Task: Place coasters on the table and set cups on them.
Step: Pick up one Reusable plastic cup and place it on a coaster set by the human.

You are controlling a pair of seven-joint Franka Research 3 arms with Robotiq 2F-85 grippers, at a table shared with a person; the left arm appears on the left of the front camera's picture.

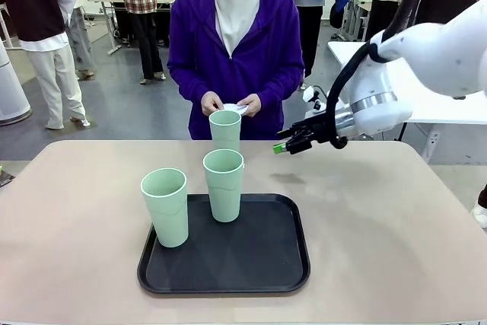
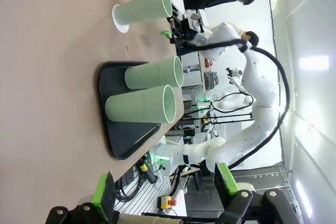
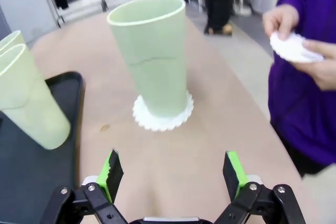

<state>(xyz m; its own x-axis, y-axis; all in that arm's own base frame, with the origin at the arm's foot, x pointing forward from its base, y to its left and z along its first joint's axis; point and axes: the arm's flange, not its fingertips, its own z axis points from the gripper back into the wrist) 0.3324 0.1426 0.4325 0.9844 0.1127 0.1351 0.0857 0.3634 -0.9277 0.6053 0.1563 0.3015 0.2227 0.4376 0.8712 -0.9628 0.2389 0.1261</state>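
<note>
One mint-green cup [image 3: 153, 56] stands upright on a scalloped white coaster [image 3: 161, 119] on the far part of the beige table [image 1: 380, 211], just in front of the person. My right gripper [image 3: 173, 176] hovers open a short way from it, holding nothing; from the front it [image 1: 286, 145] hangs to the right of that cup [image 1: 225, 129]. Two more cups [image 1: 165, 207] [image 1: 224, 184] stand on the black tray [image 1: 266, 264]. The person's hands hold more white coasters [image 3: 292, 48] at waist height. My left gripper [image 2: 164, 187] is open and empty, well back from the tray [image 2: 113, 135].
The black tray lies at the table's near middle. The person in a purple jacket [image 1: 236, 43] stands at the far edge. Bare tabletop stretches left and right of the tray. Other people and tables show farther back.
</note>
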